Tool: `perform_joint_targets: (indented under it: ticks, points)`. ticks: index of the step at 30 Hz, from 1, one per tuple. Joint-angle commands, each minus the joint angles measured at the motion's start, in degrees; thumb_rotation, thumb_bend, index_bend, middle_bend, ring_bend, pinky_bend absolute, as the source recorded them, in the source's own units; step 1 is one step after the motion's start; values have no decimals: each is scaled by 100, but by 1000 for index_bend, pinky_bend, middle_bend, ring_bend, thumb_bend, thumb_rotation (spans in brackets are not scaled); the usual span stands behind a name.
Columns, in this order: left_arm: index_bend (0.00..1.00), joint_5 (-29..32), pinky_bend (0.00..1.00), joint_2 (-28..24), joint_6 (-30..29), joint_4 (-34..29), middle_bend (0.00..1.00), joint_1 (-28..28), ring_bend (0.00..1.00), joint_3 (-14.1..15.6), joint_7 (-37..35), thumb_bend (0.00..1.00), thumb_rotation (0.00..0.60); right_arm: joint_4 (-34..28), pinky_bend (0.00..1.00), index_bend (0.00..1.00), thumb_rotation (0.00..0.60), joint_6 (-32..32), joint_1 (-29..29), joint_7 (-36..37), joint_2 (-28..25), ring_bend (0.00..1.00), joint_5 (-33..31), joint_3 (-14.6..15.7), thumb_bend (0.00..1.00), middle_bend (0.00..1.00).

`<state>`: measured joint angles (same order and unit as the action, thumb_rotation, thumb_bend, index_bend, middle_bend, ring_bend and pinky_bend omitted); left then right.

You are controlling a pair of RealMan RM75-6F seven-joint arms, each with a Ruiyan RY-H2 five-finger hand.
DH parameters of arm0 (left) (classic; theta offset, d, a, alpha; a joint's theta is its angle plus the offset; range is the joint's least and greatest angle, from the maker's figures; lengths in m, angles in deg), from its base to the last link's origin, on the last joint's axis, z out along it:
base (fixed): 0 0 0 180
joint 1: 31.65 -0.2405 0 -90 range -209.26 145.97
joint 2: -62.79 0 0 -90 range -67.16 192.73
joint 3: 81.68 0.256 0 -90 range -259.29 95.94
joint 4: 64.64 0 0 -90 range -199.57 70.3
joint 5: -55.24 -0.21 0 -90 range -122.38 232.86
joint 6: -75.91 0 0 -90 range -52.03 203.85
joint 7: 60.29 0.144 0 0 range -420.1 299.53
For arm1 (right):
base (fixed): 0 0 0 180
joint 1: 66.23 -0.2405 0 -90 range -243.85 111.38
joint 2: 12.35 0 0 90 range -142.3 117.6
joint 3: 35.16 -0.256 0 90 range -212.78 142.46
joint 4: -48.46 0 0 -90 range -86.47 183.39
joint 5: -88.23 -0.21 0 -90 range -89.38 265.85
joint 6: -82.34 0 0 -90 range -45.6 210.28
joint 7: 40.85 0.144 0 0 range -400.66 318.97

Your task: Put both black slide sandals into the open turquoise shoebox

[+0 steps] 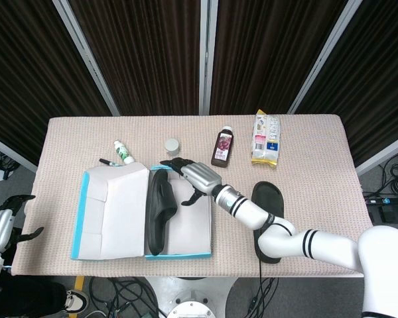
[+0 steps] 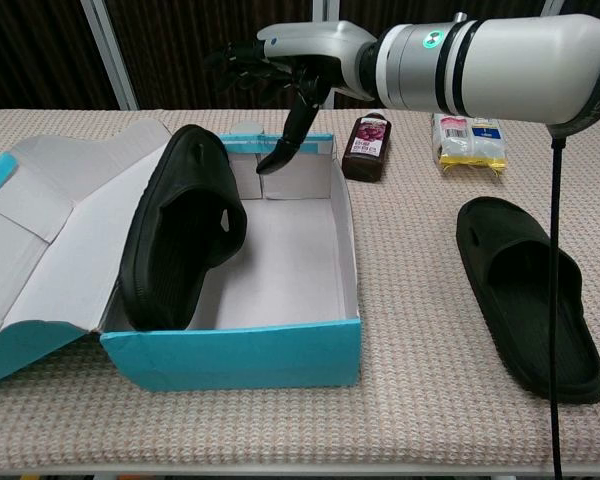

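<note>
One black slide sandal (image 1: 160, 211) (image 2: 180, 228) stands on its edge inside the open turquoise shoebox (image 1: 186, 250) (image 2: 230, 355), leaning against the box's left wall and lid. The other black sandal (image 1: 267, 212) (image 2: 528, 290) lies flat on the table to the right of the box. My right hand (image 1: 189, 175) (image 2: 285, 65) hovers above the far end of the box with its fingers spread and nothing in it. My left hand (image 1: 16, 215) shows only at the far left edge of the head view, off the table; its state is unclear.
Behind the box stand a dark juice bottle (image 1: 223, 147) (image 2: 368, 145), a small grey cup (image 1: 172, 146) and a white-green tube (image 1: 123, 152). A yellow snack bag (image 1: 266, 138) (image 2: 468, 140) lies at the back right. The white box lid (image 1: 113, 212) folds out to the left.
</note>
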<state>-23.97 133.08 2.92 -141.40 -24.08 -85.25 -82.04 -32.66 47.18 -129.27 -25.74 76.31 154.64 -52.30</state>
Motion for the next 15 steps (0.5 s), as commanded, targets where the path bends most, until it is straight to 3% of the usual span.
perform_joint_targets:
  ticks: [1, 6, 15]
  points:
    - [224, -1, 236, 2, 2, -9, 200, 10, 132, -8, -2, 167, 600, -305, 115, 0, 600, -229, 107, 239, 62, 0, -110, -202, 5, 117]
    - [224, 10, 236, -25, -17, -37, 200, 9, 132, -25, -17, 167, 600, -301, 146, 0, 600, -475, 162, 747, 357, 0, 279, -312, 31, 184]
    - [225, 8, 237, -26, -5, -10, 200, 3, 132, -13, -87, 167, 600, -212, 162, 0, 600, -426, 168, 1770, 722, 0, 744, -274, 40, 205]
